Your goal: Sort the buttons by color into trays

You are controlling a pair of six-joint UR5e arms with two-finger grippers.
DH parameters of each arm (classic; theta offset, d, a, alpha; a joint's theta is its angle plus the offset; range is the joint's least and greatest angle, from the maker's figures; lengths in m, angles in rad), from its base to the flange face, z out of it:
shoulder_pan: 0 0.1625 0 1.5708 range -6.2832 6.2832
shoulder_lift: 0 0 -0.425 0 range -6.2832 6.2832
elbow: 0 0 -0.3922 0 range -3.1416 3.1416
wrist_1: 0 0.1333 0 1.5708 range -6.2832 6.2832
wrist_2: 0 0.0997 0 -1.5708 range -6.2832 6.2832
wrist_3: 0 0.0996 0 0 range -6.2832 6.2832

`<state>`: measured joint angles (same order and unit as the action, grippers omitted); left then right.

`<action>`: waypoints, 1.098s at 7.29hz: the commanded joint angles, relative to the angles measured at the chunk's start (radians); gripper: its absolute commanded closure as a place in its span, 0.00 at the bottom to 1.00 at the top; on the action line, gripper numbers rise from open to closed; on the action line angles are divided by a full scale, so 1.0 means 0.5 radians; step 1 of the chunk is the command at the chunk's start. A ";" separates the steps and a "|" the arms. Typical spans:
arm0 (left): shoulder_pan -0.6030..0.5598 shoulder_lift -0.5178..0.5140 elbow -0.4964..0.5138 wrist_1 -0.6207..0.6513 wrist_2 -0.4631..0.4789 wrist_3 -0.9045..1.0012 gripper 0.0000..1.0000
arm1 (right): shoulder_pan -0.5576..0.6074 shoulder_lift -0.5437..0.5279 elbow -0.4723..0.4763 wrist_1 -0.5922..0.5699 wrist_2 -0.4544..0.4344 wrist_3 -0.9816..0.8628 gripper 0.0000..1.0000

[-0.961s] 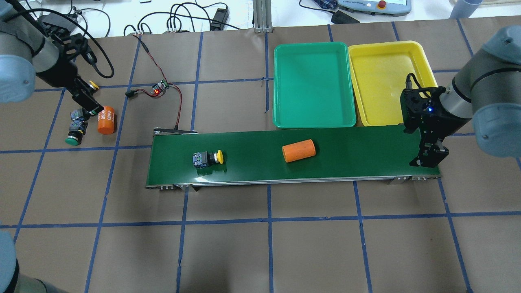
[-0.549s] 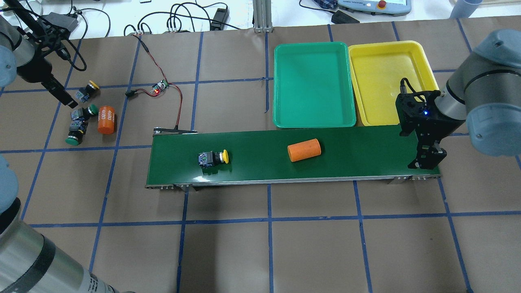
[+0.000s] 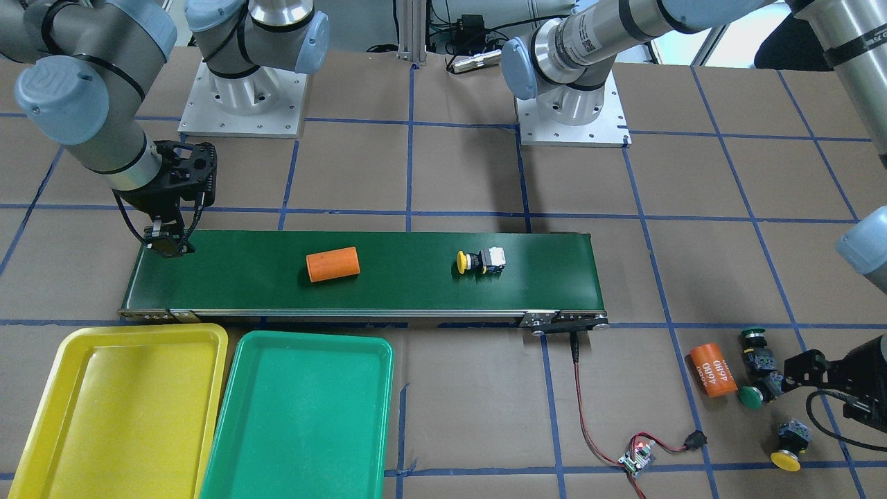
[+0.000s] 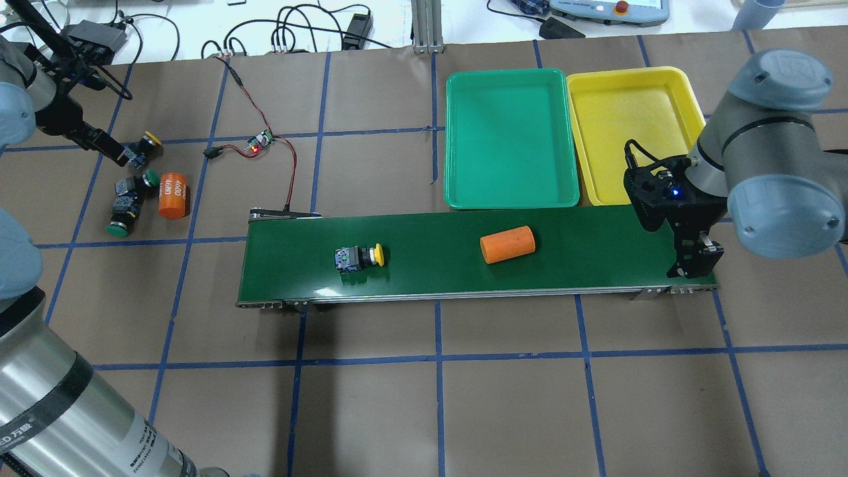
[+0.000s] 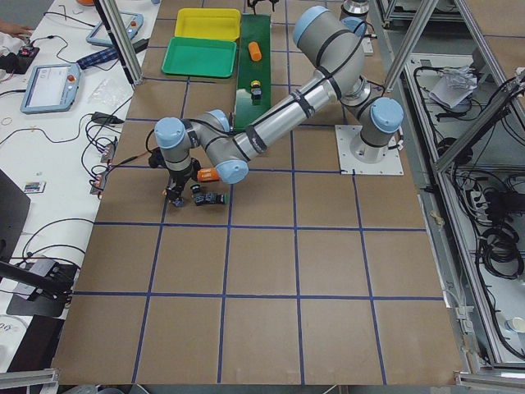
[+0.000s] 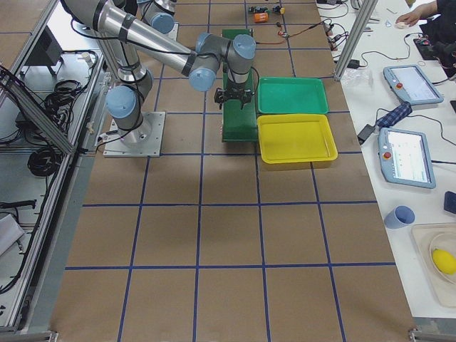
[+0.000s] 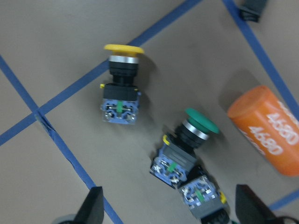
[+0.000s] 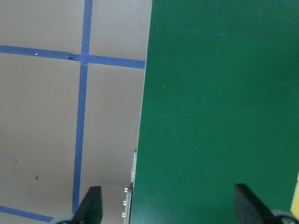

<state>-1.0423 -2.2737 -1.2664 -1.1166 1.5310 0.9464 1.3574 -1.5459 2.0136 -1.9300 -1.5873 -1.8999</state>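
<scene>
Surface: brown paper table top (image 4: 437, 411) with a blue tape grid; the conveyor belt (image 4: 596, 238) serves as landmark.
Button on belt: yellow button (image 4: 358, 257) lies on its side, in the belt's half toward the left arm.
Buttons off belt: second yellow button (image 7: 120, 84) and two green buttons (image 7: 187, 140), (image 4: 121, 218) lie beyond the belt's left-arm end, well apart from it. The green pair look to be touching body to body.
Handling (judged): small, light, rigid plastic. The round mushroom caps look smooth and likely to slip or roll.
Hold point (judged): across the flat sides of the blocky body, not the cap. The green pair is crowded, so finger room is tight.
Left gripper (image 7: 171, 203): released, fingers spread wide, nothing between them; hangs over the off-belt group.
Right gripper (image 8: 170, 205): released and bare, over the belt's end by the trays.
Trays: green tray (image 4: 510, 132) and yellow tray (image 4: 623, 112) sit just beside the belt's far long edge, toward its right-arm end; no button in either.
Distractors: plain orange cylinder (image 4: 507, 244) is on the belt; the cylinder marked 4680 (image 4: 173, 195) is just beside one green button.
Count: buttons 4 (2 yellow, 2 green); trays 2; orange cylinders 2; belt 1.
</scene>
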 commanded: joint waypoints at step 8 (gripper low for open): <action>-0.044 -0.343 0.262 0.000 -0.089 -0.335 0.24 | 0.301 0.042 0.019 -0.276 -0.071 0.164 0.00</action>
<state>-1.0641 -2.4417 -1.1330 -1.1163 1.4840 0.7664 1.5063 -1.5255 2.0250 -2.0672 -1.6227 -1.8203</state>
